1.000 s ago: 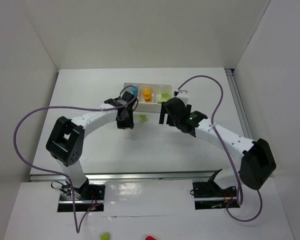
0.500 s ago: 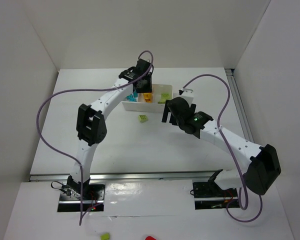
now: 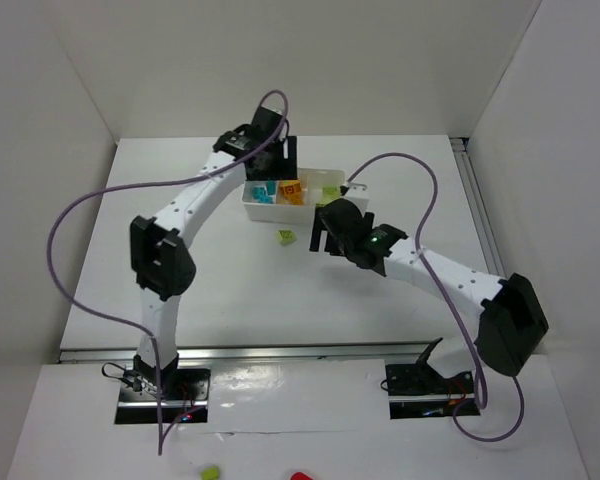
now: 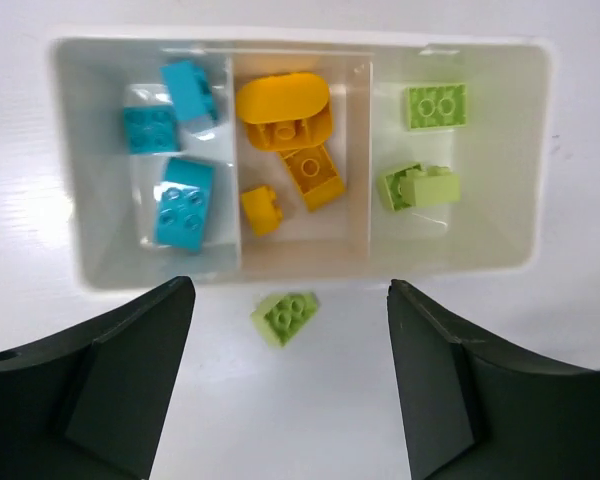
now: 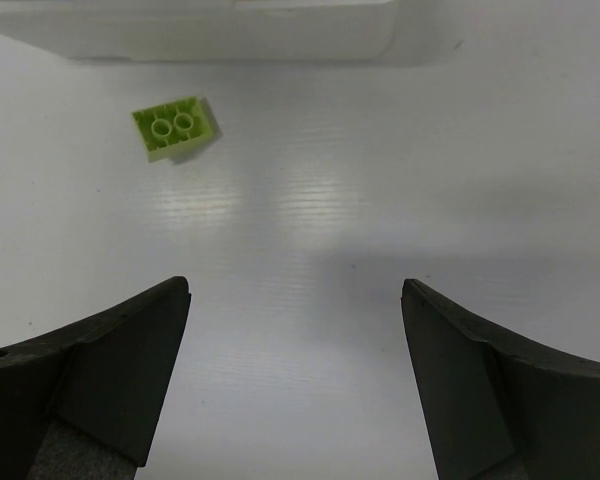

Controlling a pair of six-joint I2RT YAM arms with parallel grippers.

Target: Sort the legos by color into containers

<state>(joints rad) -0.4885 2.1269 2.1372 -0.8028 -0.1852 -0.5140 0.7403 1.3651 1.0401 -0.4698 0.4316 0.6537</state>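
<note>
The white tray [image 4: 300, 270] lies with its long side across the left wrist view, on the far part of the desk [image 5: 380, 200]. Its near wall is just beside one loose green brick [image 4: 284, 317], which sits upside down with its long axis slanted. Bare desk opens on the brick's near side. The tray holds three cyan bricks [image 4: 185, 200] on the left, three orange-yellow bricks [image 4: 282, 110] in the middle, and green bricks [image 4: 435, 105] on the right, their count unclear. The left tool [image 4: 290, 290] hangs spread and empty over the tray. The right tool [image 5: 295, 290] is spread and empty near the loose brick.

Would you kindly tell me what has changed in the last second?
The left gripper swung from beside the loose green lego out over the tray and opened; it holds nothing now. The right gripper edged slightly left, still open. The loose green lego and the tray stayed put.
</note>
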